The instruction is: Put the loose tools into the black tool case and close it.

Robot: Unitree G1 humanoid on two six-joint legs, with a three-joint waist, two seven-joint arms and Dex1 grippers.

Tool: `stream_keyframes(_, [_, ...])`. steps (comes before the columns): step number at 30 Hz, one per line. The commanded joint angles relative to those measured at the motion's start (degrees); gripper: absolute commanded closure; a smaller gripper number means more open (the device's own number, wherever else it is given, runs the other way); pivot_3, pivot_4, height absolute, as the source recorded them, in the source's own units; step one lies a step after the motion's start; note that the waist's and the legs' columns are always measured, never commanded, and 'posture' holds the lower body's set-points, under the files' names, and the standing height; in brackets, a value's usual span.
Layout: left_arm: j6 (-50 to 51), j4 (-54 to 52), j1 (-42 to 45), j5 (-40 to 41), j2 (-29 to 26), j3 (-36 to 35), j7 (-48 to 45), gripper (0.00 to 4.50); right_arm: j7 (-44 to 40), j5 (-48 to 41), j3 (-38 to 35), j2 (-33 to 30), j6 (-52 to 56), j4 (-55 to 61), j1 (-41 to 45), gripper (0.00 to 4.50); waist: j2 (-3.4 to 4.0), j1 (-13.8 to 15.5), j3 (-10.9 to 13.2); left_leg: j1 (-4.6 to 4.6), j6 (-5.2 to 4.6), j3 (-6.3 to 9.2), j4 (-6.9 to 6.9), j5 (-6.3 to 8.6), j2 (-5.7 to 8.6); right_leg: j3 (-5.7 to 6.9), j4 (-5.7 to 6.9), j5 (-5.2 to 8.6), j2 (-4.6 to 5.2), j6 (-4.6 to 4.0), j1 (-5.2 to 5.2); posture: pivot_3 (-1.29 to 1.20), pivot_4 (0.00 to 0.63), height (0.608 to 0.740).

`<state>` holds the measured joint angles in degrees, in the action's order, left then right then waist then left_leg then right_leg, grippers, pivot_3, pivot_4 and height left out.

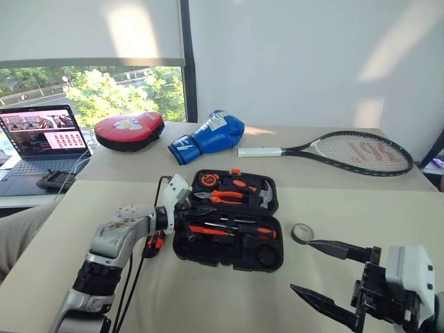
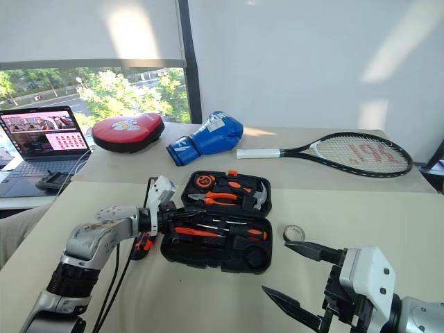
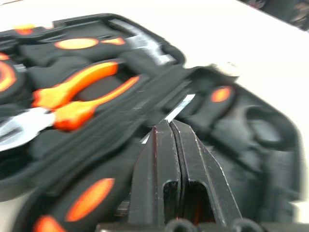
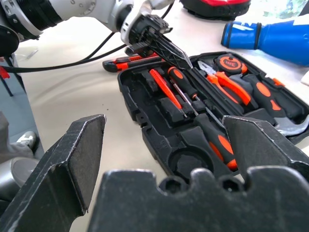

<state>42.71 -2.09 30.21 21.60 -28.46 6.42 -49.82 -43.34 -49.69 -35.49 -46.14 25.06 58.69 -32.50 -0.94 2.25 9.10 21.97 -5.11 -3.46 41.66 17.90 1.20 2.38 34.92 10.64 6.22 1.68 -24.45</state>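
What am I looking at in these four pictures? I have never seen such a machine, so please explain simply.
It is a humanoid robot with two arms. Two pictures come from cameras on its head, and two from cameras on its wrists, looking along the black fingers.

On the beige table lies an open black plastic tool case holding screwdrivers, orange-handled pliers and a hammer. The left gripper is shut, empty, over the case. The right gripper is open, holding nothing.

Outside the case remain a black-orange utility knife and a small tape roll. Farther back are a red oval pad, a blue boxing glove, a tennis racket and a laptop.
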Motion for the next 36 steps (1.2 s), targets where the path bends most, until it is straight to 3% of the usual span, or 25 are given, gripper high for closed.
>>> stream_keyframes(1, [-2.62,-1.15,-2.41,-2.6,-1.98,3.1,-1.17,4.43,0.25,-0.6,-0.61,-0.17,-0.11,1.13,-0.12,0.0,-0.02,-0.13,0.01,0.01,0.0,0.0,0.0,0.0,-0.01,0.0,-0.01,0.0,0.0,0.0,-0.03,0.0,0.15,0.74])
stream_keyframes(11, [-23.12,2.16,-10.96,-13.53,-7.13,10.39,-4.33,4.43,0.31,-0.95,-1.3,-0.37,0.04,1.13,-0.45,0.0,0.36,0.03,-0.27,-0.52,0.09,-0.01,-0.33,0.08,-0.1,-0.06,-0.12,0.06,0.42,-0.11,0.23,0.0,0.15,0.74])
stream_keyframes(19, [-30.07,5.32,-12.95,-16.51,-7.47,10.2,-4.8,4.43,-0.13,-0.81,-0.83,-1.04,0.11,0.27,0.5,0.0,0.68,0.05,-0.63,-0.84,0.12,-0.06,-0.68,0.04,-0.14,-0.06,-0.28,0.1,0.4,-0.12,0.3,0.0,0.15,0.74])
stream_keyframes(21, [-28.84,4.79,-12.94,-13.0,-5.9,7.23,-4.31,4.43,-0.23,-0.63,-0.43,-1.16,0.07,0.02,0.92,0.0,0.68,0.04,-0.65,-0.84,0.12,-0.06,-0.68,0.03,-0.14,-0.06,-0.28,0.1,0.39,-0.12,0.3,0.0,0.15,0.74])
stream_keyframes(26, [-10.22,-4.55,-11.27,6.38,-2.06,-8.37,1.02,4.43,-1.14,-0.78,0.36,-1.48,-0.18,-1.14,2.4,0.0,0.41,-0.33,-0.48,-0.64,0.15,-0.06,-0.65,0.0,-0.19,-0.07,-0.24,0.1,0.35,-0.1,0.24,0.0,0.15,0.74])
stream_keyframes(29, [0.97,-9.09,-9.83,12.55,-2.96,-17.44,9.36,3.69,-2.4,-0.9,1.02,-1.81,-0.5,-2.62,3.85,0.0,0.03,-0.67,-0.24,-0.53,0.29,0.0,-0.68,-0.09,-0.25,-0.05,-0.13,0.1,0.24,-0.11,0.1,0.0,0.15,0.74])
stream_keyframes(32, [11.07,-15.15,-9.65,13.69,-4.24,-23.53,19.14,2.66,-3.93,-0.36,2.45,-2.26,-0.95,-4.67,6.04,0.0,-0.1,-0.68,-0.15,-0.48,0.36,0.06,-0.72,-0.13,-0.21,-0.01,-0.09,0.1,0.2,-0.12,0.08,0.0,0.15,0.74])
stream_keyframes(36, [22.31,-23.66,-11.96,12.69,-5.6,-26.06,28.43,1.12,-5.82,0.57,5.29,-2.83,-1.13,-7.48,9.95,0.0,-0.28,-0.74,-0.01,-0.49,0.46,0.04,-0.72,-0.17,-0.03,-0.01,-0.13,0.13,0.2,-0.05,0.15,0.0,0.15,0.74])
